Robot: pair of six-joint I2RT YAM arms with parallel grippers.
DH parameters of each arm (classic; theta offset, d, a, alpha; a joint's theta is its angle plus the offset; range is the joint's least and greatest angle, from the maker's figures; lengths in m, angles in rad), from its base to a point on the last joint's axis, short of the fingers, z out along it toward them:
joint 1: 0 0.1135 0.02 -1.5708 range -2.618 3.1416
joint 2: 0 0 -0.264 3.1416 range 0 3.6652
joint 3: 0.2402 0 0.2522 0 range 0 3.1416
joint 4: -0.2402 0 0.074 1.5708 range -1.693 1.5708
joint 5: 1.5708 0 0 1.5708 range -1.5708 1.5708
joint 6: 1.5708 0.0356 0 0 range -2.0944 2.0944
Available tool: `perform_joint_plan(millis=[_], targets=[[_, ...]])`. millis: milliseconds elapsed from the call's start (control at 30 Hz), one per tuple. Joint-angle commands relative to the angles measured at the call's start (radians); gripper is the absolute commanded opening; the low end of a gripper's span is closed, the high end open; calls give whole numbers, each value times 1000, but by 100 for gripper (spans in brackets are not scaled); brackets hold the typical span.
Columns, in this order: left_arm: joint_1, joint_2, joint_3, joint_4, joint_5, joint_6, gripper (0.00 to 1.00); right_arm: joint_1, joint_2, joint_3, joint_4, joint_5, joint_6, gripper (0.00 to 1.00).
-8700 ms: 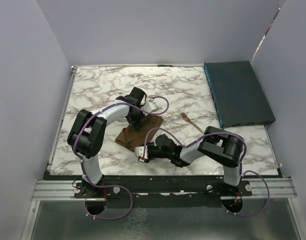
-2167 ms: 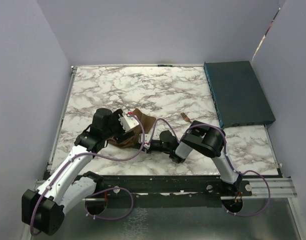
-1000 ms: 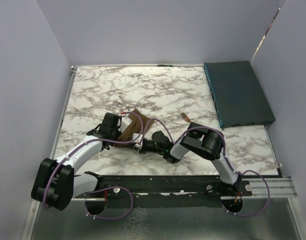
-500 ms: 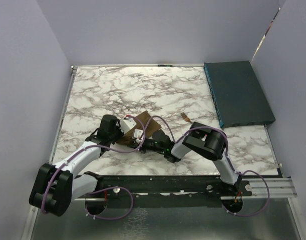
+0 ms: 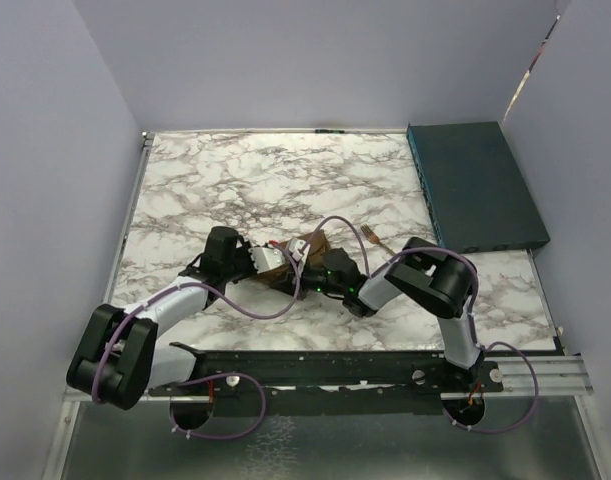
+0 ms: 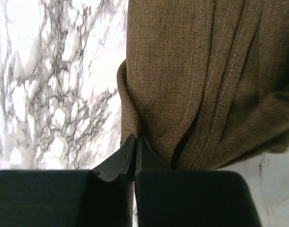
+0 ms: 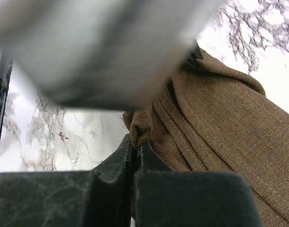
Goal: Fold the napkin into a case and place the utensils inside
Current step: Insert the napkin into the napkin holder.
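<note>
The brown napkin (image 5: 312, 246) lies bunched in the middle of the marble table, between my two grippers. In the left wrist view my left gripper (image 6: 135, 140) is shut on the napkin (image 6: 196, 71), pinching a rolled edge. In the right wrist view my right gripper (image 7: 137, 143) is shut on a folded corner of the napkin (image 7: 220, 142). From above, the left gripper (image 5: 274, 262) and the right gripper (image 5: 298, 273) sit almost against each other over the cloth. The copper fork (image 5: 370, 238) lies just right of the napkin, partly hidden by my right arm.
A dark teal flat box (image 5: 475, 185) lies at the back right of the table (image 5: 235, 180). Purple-grey walls close the left, back and right sides. A blurred grey body (image 7: 111, 47) fills the top of the right wrist view.
The left gripper has closed onto the napkin's edge. Both grippers have moved closer together, and the napkin is more bunched than before.
</note>
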Motion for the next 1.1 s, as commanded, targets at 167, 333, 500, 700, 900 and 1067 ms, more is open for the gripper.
perform_joint_plan(millis=[167, 333, 500, 700, 900, 1067], targets=[[-41, -48, -33, 105, 72, 5, 0, -54, 1, 79, -175, -158, 140, 1], [-42, -92, -62, 104, 90, 26, 0, -113, 12, 104, -203, -214, 226, 1], [-43, -110, -93, 105, 109, 82, 0, -153, 32, 238, -446, -265, 275, 1], [-47, -97, -97, 109, 106, 87, 0, -154, 22, 291, -554, -294, 291, 1], [-50, -98, -110, 117, 108, 93, 0, -156, 14, 384, -779, -318, 244, 1], [-51, -99, -119, 117, 117, 107, 0, -166, -11, 446, -888, -325, 192, 1]])
